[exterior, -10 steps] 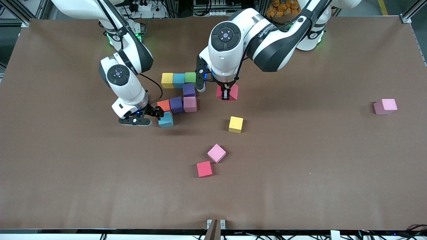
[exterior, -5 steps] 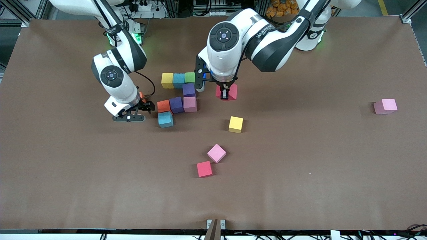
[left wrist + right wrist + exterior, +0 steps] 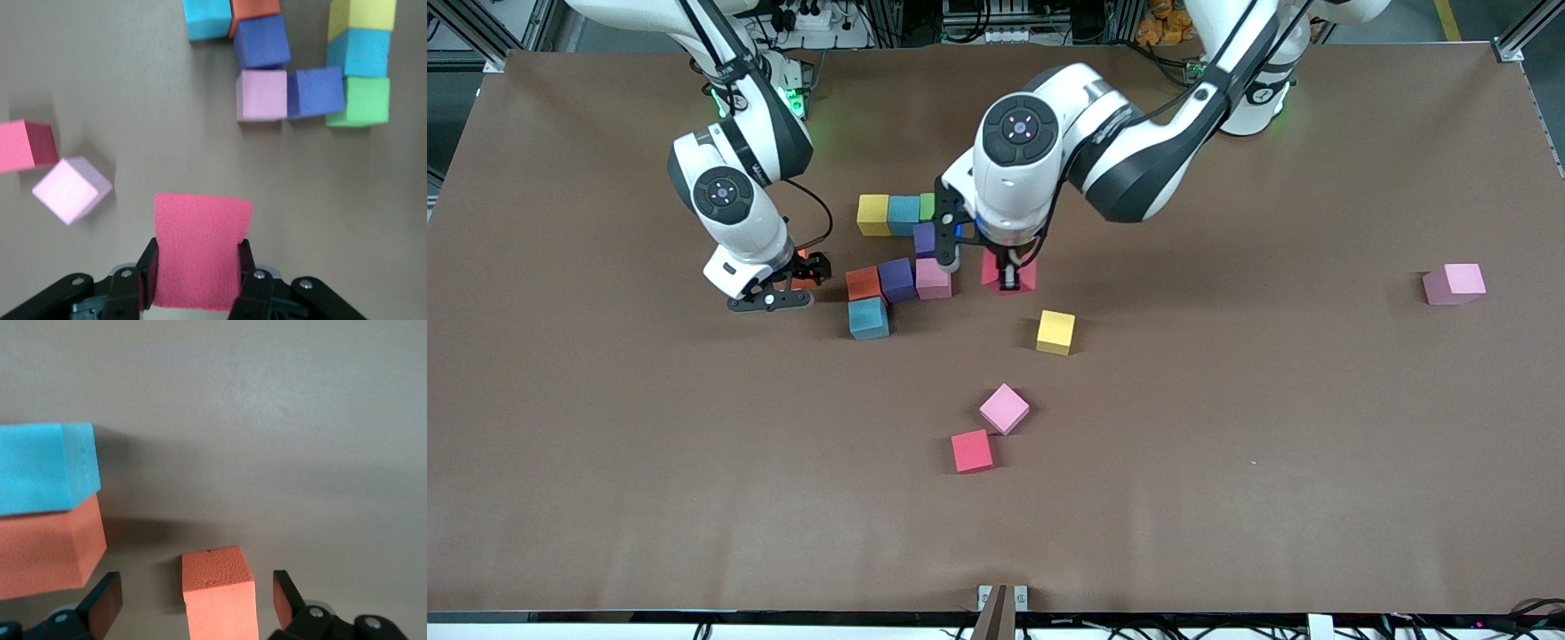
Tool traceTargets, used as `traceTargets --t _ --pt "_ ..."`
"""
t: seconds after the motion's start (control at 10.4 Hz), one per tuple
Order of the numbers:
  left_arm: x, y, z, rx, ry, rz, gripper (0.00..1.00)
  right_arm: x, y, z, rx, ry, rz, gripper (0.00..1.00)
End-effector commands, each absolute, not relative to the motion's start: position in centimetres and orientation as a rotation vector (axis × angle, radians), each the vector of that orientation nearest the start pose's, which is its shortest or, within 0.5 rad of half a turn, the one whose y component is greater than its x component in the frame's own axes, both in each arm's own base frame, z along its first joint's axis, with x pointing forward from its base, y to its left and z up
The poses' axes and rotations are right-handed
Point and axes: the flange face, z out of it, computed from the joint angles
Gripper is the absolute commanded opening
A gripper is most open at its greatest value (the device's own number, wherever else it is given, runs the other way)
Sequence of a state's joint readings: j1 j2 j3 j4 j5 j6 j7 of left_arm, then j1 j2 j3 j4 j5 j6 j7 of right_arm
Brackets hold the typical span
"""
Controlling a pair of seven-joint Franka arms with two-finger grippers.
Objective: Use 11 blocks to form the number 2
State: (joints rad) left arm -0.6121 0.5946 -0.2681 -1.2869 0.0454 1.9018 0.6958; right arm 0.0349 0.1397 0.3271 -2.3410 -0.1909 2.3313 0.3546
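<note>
My left gripper (image 3: 1009, 277) is shut on a red block (image 3: 992, 272), (image 3: 200, 247), high above the table beside the pink block (image 3: 933, 278) of the partly built number 2. That figure is a row of yellow (image 3: 873, 214), blue (image 3: 903, 211) and green (image 3: 927, 206) blocks, a purple one (image 3: 925, 238), then pink, purple (image 3: 897, 279) and orange (image 3: 863, 283), with a blue block (image 3: 869, 318) nearest the camera. My right gripper (image 3: 805, 272) is open, its fingers (image 3: 107, 603) apart on either side of a loose orange block (image 3: 219, 593).
Loose blocks lie nearer the camera: yellow (image 3: 1056, 332), pink (image 3: 1005, 409) and red (image 3: 972, 451). Another pink block (image 3: 1454, 284) sits alone toward the left arm's end of the table.
My left gripper has carried the red block closer to the figure's pink block. My right gripper has drawn away from the blue block toward the right arm's end, to the loose orange block.
</note>
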Motion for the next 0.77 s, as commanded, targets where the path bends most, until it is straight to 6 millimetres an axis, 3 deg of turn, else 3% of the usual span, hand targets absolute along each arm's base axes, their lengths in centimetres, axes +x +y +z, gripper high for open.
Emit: traceTargets --t 0.0,0.29,0.67 --pt "50.0 -55.4 39.1 -2.431 2.215 -0.191 0.00 44.3 16.1 25.5 -3.232 -0.291 0.137 1.00" --pt "51.4 -57.2 36.4 -2.501 2.180 -0.432 0.00 42.6 14.9 23.6 -3.215 -0.334 0.134 1.00" --pt "53.5 -57.4 34.4 -2.792 2.061 -0.657 0.00 41.9 14.1 23.1 -3.212 -0.344 0.138 1.00"
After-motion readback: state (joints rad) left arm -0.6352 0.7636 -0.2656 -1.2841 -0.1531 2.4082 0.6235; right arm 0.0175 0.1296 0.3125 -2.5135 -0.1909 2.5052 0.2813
